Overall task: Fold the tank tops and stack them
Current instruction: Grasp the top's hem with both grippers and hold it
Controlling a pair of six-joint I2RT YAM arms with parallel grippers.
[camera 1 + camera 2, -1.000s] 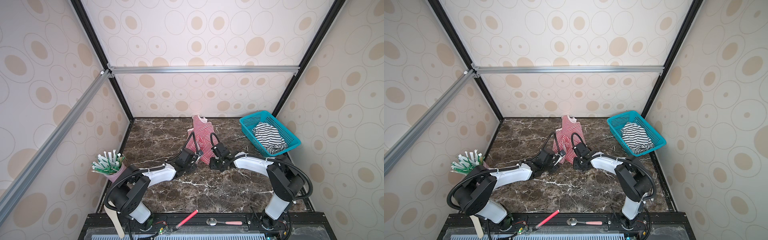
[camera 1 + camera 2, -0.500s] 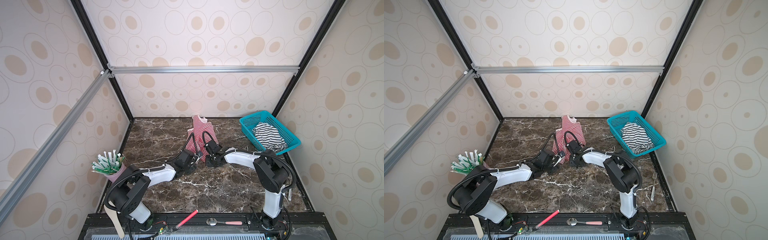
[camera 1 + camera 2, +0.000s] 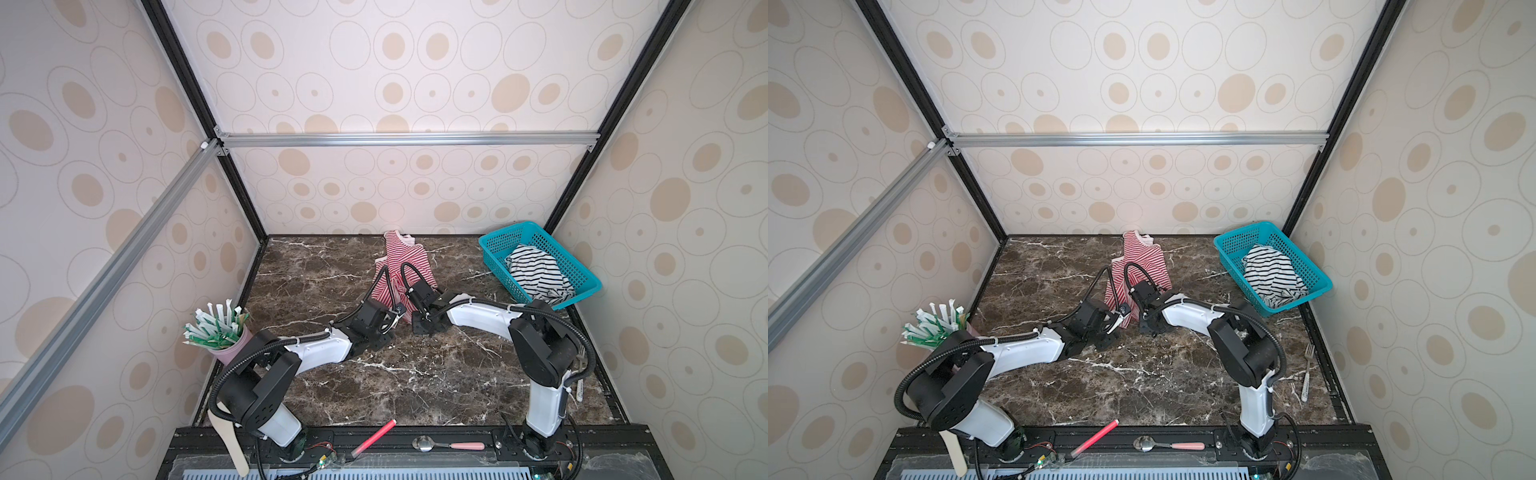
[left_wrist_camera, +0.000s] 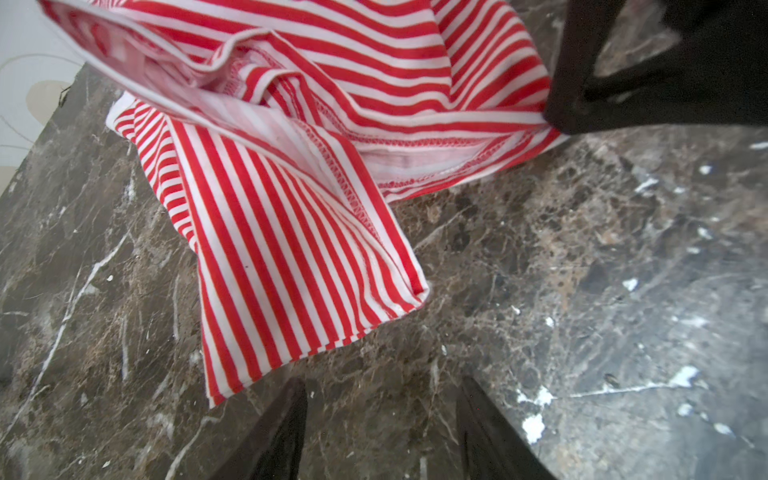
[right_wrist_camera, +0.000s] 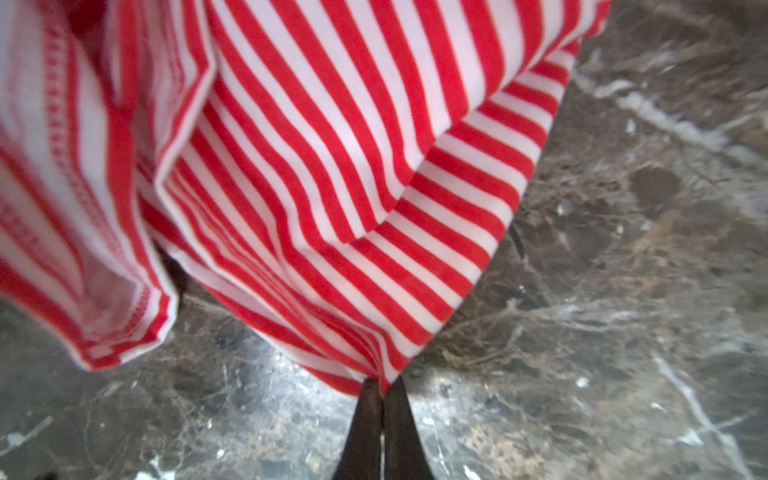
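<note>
The right gripper [image 5: 380,388] is closed tight on the near hem of the red-and-white top [image 5: 332,166]. The cloth is pinched between its two black fingers just above the marble table [image 5: 623,291]. The left gripper [image 4: 380,407] stands open with nothing between its jaws, only bare stone. A loose corner of the same top lies just ahead of it, untouched.

In both top views the two grippers sit side by side at the near end of this top, the left one to the left of the right. The top lies rumpled in the middle of the table and runs from the grippers toward the far wall. It is doubled over itself, with inside seams showing. The black-and-white top [image 3: 536,274] is bunched in the teal basket [image 3: 494,249] at the far right, well apart from both grippers.

The step in hand looks like taking hold of the first top to spread it flat, with one hem corner held and the other not. The next move likely calls for the left gripper to reach the loose corner and close on it. Both arms would then draw the hem taut and apart. No fold is made yet, so the task seems at an early stage.
</note>
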